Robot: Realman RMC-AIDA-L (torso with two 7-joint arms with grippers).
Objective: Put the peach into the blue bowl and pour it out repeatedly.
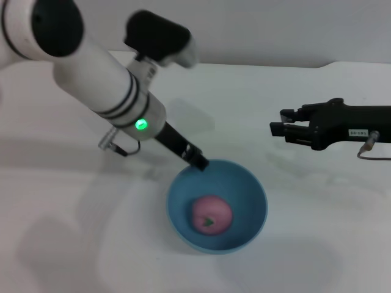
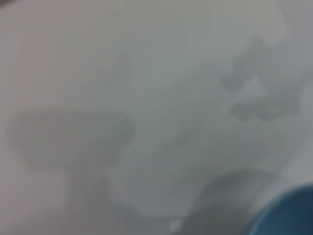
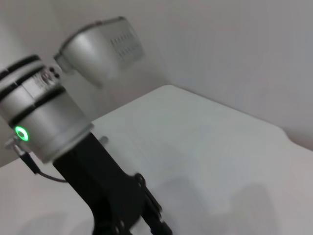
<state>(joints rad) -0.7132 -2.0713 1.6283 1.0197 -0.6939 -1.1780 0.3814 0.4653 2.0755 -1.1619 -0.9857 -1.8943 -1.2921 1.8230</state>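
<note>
- We see the small round matte pink peach (image 1: pixel 211 215) with its green stem nub already lying inside the round, deep, light-blue plastic bowl (image 1: pixel 249 188), so we judge the placing step of this round done
- Our left gripper (image 1: pixel 198 161) reaches down to the bowl's far rim, the peach lying in the bowl just below and in front of its tip; the fingers seem to touch or pinch that rim, but we cannot tell whether they are clenched on it or released
- The bowl stands upright on the white table (image 1: pixel 317 256), not tilted, so we judge no pour is under way
- Our right gripper (image 1: pixel 276 129) hangs above the table, well apart from the bowl and holding nothing; its fingers look parted
- What is left, as we judge it: opening the left gripper fully and drawing it back, leaving the peach in the bowl
</note>
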